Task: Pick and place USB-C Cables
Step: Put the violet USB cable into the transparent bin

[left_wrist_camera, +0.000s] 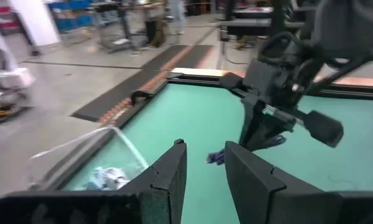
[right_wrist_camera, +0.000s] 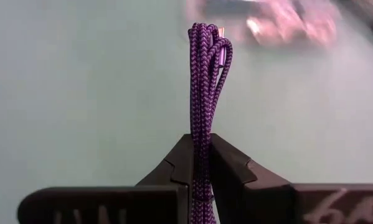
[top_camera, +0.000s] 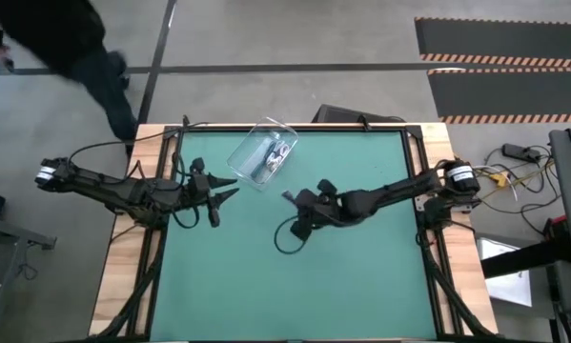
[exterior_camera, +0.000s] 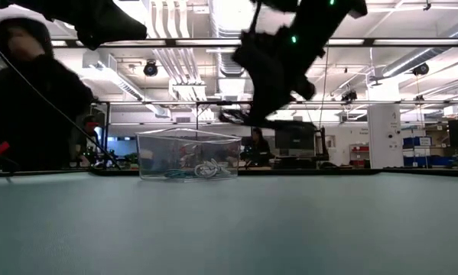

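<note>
Right tool (right_wrist_camera: 200, 163) is pinching a braided purple cable bundle (right_wrist_camera: 205, 87), held above the green surface (top_camera: 342, 276). Left tool (left_wrist_camera: 205, 165) is spread. Clear plastic box (top_camera: 262, 153) sits just beyond both.

Right gripper (right_wrist_camera: 200, 163) is clamped mid-table, raised; left gripper (left_wrist_camera: 205, 168) hovers parted.

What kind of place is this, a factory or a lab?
Probably a robotics lab in an industrial hall: exposed ceiling ducts, striped floor ramps, and a green-topped table where the right gripper holds a purple cable.
</note>
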You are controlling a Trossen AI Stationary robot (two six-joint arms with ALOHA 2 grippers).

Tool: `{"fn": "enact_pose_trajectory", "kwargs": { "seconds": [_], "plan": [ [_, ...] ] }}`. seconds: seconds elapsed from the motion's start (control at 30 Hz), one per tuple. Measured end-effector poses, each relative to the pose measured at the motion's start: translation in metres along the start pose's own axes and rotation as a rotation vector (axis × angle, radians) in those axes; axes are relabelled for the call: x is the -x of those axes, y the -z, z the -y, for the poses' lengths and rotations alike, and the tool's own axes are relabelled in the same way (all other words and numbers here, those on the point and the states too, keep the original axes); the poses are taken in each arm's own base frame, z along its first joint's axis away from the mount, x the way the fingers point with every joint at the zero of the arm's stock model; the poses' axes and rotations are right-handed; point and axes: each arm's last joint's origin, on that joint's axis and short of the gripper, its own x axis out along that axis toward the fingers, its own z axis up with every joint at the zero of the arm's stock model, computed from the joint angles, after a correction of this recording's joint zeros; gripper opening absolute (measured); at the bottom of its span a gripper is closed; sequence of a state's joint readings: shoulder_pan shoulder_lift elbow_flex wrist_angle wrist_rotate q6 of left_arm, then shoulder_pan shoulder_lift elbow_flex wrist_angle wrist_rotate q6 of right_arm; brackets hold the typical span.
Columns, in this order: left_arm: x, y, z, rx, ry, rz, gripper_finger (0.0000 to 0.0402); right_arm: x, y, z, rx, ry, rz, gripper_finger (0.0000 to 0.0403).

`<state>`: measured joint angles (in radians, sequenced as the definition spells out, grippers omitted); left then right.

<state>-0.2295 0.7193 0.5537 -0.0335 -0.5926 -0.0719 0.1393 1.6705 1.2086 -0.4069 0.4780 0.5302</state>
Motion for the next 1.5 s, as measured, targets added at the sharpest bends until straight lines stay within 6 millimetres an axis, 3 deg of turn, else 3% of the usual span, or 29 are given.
{"fn": "enact_pose_trajectory", "kwargs": {
  "seconds": [0.47,0.73,1.1,1.5],
  "plan": [
    [0.002,0.005,0.012,-0.062,0.421,-0.015,0.0092,0.033,-0.015,-0.056,0.258,-0.350,0.550,0.0026],
    [0.000,0.007,0.015,-0.071,0.486,0.179,0.0093,0.049,-0.023,-0.059,0.294,-0.514,0.861,0.0026],
    [0.001,0.007,0.015,-0.045,0.504,0.311,0.0092,0.052,-0.028,-0.057,0.298,-0.528,0.929,0.0026],
    [-0.028,0.004,0.038,-0.090,0.563,0.395,0.0093,0.051,-0.032,-0.053,0.294,-0.512,0.951,0.0027]
  ]
}}
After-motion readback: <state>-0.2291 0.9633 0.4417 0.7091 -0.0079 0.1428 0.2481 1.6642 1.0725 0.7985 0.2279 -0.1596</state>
